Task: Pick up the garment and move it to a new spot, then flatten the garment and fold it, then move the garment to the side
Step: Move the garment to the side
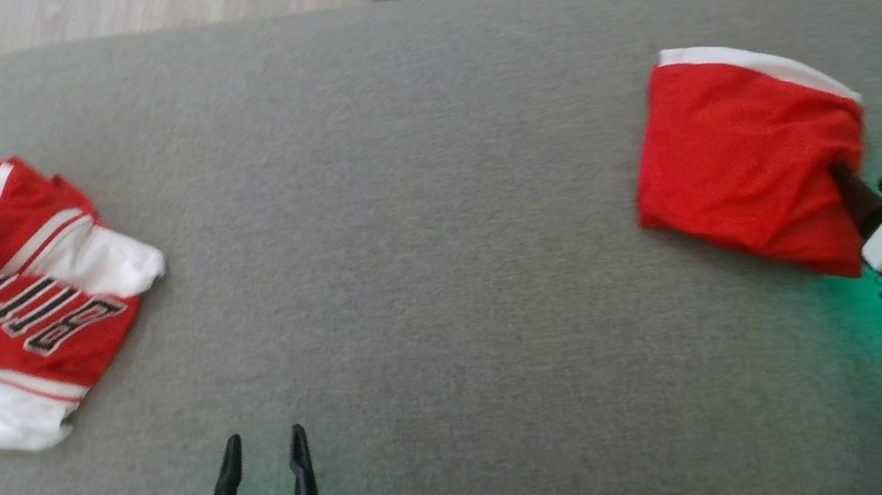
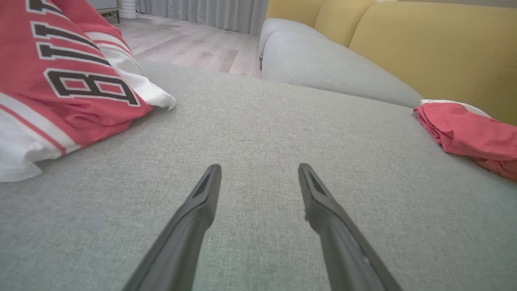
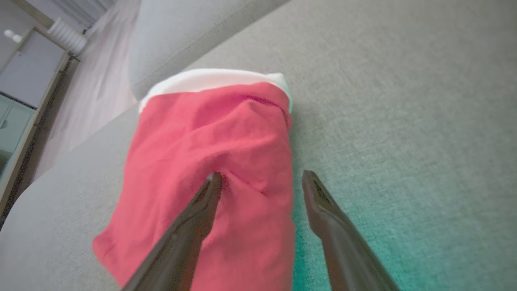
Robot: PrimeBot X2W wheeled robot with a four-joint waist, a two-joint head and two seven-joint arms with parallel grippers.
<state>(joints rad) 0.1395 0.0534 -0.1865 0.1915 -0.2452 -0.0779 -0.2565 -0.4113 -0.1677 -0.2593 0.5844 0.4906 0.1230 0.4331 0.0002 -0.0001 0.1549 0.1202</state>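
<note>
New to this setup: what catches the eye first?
A crumpled lettered jersey lies at the robot's left on the grey cushion, a folded red garment at its right. The open right gripper straddles the folded garment's edge; the open left gripper hangs over bare cushion.

The jersey (image 1: 25, 297) is cut by the head view's left edge. Its lettering is partly folded under and not fully legible. The red garment (image 3: 210, 161) runs off the bottom of the right wrist view, and its type cannot be told. One tip of the right gripper (image 1: 861, 178) is lost against the fabric in the head view.
</note>
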